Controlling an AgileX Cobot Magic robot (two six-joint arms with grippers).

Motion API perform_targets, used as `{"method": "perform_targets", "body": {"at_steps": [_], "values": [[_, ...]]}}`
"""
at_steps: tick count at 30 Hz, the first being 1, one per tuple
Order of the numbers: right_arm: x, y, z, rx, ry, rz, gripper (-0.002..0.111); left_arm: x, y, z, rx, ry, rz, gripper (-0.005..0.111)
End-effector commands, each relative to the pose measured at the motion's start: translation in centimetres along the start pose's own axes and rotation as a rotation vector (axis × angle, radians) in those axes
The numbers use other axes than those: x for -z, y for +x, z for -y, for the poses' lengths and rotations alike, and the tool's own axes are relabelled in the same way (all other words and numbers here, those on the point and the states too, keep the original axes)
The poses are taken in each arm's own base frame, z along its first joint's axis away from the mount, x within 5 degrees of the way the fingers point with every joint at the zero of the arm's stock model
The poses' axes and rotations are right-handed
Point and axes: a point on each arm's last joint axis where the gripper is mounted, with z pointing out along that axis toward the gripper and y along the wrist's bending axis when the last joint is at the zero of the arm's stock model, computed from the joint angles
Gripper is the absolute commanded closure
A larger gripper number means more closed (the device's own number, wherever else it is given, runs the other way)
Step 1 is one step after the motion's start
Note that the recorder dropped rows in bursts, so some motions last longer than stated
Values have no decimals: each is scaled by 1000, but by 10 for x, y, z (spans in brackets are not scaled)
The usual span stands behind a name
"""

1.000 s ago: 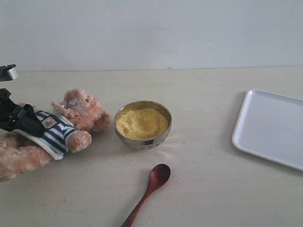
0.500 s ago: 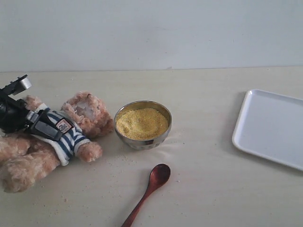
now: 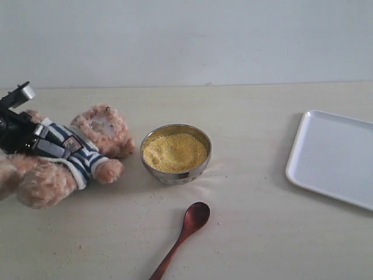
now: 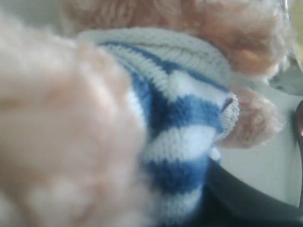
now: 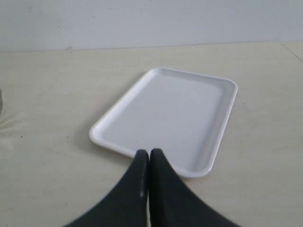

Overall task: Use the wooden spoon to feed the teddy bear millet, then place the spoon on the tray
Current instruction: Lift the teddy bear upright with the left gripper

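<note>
Wooden spoon point(image 3: 186, 227): lower centre of the exterior frame, flat on the desk point(image 3: 262, 245), oval bowl end pointing up toward the metal bowl point(image 3: 175, 174). We lose the handle tip at the bottom edge. Dark reddish wood, thin tapered stem. It touches nothing.

Millet point(image 3: 175, 151): fine yellow grain heaped to near the rim of the shiny round bowl, centre frame. Pale specks lie on the desk below and left of the bowl.

Teddy bear point(image 3: 99, 131): left of the frame, lying tilted with its head just beside the bowl. Fluffy light-brown pile, navy-and-white striped knit. Its legs run off the left edge.

Left end effector point(image 3: 52, 144): closed around the bear's striped torso, and the arm behind it is mostly out of frame. The left wrist view is filled with blurred fur and shirt, with one dark finger point(image 4: 236, 198) at the margin.

Tray point(image 3: 332, 157): right of the frame, cut by the right edge. Smooth white, rounded corners, low rim.

Right end effector point(image 5: 149, 152): black fingers pressed together, gripping nothing, hovering near the tray's short edge. We see none of it in the exterior view.

Open desk lies between bowl and tray, and to the right of the spoon.
</note>
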Motion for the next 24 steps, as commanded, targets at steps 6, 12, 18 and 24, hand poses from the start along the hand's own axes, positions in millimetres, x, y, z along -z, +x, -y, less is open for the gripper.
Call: {"method": "perform_targets", "body": {"at_steps": [6,12,18,24], "values": [[0,-1,0,0,1,17,108,67,-24,62,149,67,334,102],[0,-3,1,131,16,31,108,52,4,67,211,97,424,102],[1,-7,1,180,16,80,108,36,29,74,232,227,588,102],[3,-22,-4,-222,-68,244,108,31,39,79,198,273,611,102]]}}
